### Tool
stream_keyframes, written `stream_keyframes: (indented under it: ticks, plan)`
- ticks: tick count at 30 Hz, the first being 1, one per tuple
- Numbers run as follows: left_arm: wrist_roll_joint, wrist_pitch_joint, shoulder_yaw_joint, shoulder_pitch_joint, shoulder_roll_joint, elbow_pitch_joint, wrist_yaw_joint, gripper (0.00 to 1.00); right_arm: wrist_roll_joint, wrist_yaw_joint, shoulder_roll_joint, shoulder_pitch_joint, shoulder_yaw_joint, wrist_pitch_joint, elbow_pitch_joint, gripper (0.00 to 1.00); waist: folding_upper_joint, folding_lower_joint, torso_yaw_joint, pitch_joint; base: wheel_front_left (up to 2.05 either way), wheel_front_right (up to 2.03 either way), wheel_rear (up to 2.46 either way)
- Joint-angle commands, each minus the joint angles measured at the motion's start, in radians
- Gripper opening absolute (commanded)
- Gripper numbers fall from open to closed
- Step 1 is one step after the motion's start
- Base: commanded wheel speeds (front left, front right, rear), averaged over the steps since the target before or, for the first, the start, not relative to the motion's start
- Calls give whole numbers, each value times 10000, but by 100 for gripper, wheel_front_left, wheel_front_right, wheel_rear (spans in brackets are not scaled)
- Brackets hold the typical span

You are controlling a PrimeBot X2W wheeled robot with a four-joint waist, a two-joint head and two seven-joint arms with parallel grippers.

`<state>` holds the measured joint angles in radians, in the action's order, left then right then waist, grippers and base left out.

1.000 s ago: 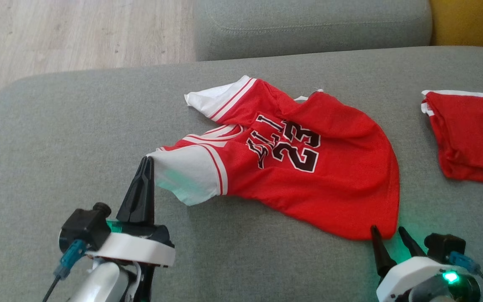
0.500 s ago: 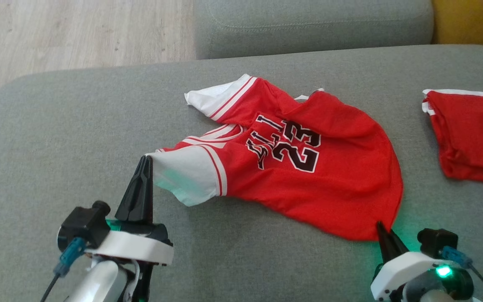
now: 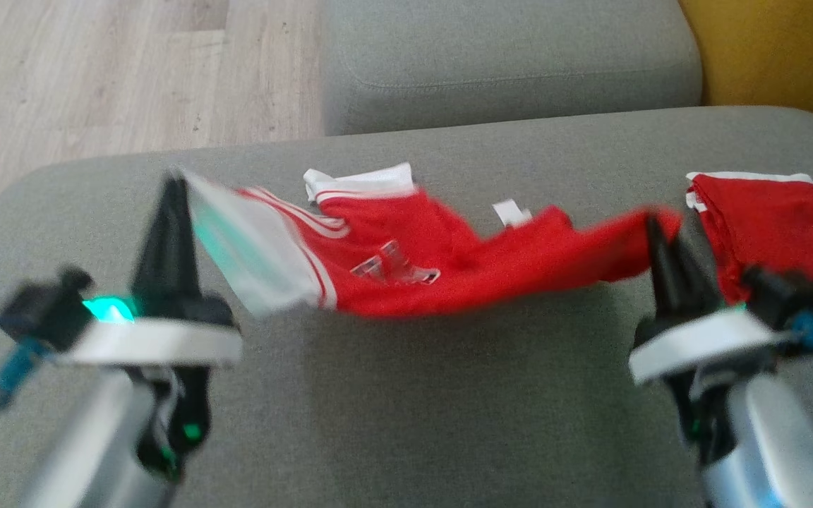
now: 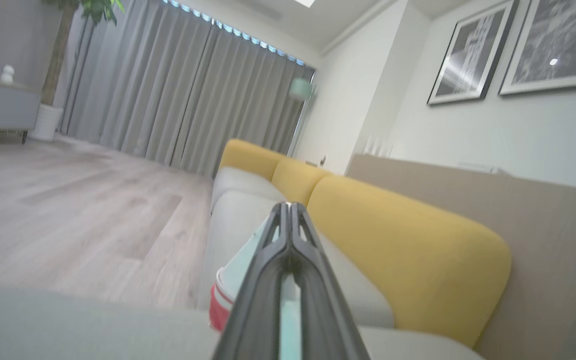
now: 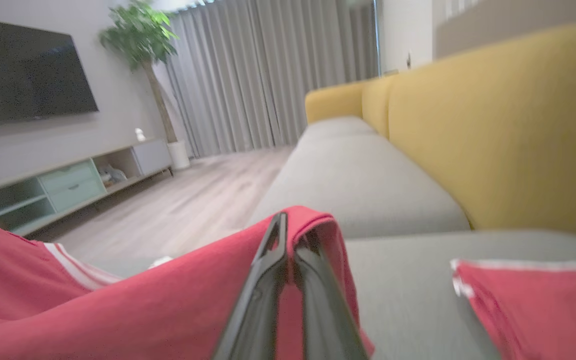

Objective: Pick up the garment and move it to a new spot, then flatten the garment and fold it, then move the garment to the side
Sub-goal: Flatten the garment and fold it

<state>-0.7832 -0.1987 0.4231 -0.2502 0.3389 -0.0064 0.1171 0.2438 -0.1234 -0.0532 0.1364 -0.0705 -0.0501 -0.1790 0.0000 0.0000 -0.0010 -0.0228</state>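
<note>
The garment (image 3: 449, 275), a red jersey with white sleeves and striped trim, is up off the grey sofa seat (image 3: 406, 423). It is strung between the 2 grippers and sags in the middle, with its shadow on the cushion beneath. The head view is blurred, so I cannot tell whether the lowest fold brushes the seat.

The left gripper (image 3: 173, 187) has its fingers pinched tight on the white sleeve end at the left. From its own wrist, pale cloth shows squeezed between the 2 dark fingers. The right gripper (image 3: 655, 227) has its fingers clamped on the red hem at the other end, and from that wrist the cloth drapes over the fingertips.

A second red piece (image 3: 773, 240) with a white edge lies flat on the seat just right of the right gripper, apart from the held garment. A yellow backrest (image 3: 766, 56) rises beyond the seat, and wooden floor (image 3: 96, 70) shows to the far left.
</note>
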Motion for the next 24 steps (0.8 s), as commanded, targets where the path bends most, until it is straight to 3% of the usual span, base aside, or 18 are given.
stream_keyframes:
  ticks: [1,11,17,24]
  plan:
    - [-97,63,-717,-1180,321,-656,107,0,-4,-73,-274,965,-305,146,848,0,0,0,31,-66,0,0,0]
    - [-527,543,-1799,-3103,392,-2428,743,0,273,-73,-1309,3153,-489,899,2446,0,0,0,208,-229,0,0,0]
    - [-607,845,-2281,-3313,603,-3620,1267,0,364,-73,-1421,3211,-315,1458,3380,0,0,0,274,-130,0,0,0]
    - [-420,1493,-2305,-3661,1215,-3561,1358,0,385,-73,-1562,3395,-268,1929,3668,0,0,0,216,519,0,0,0]
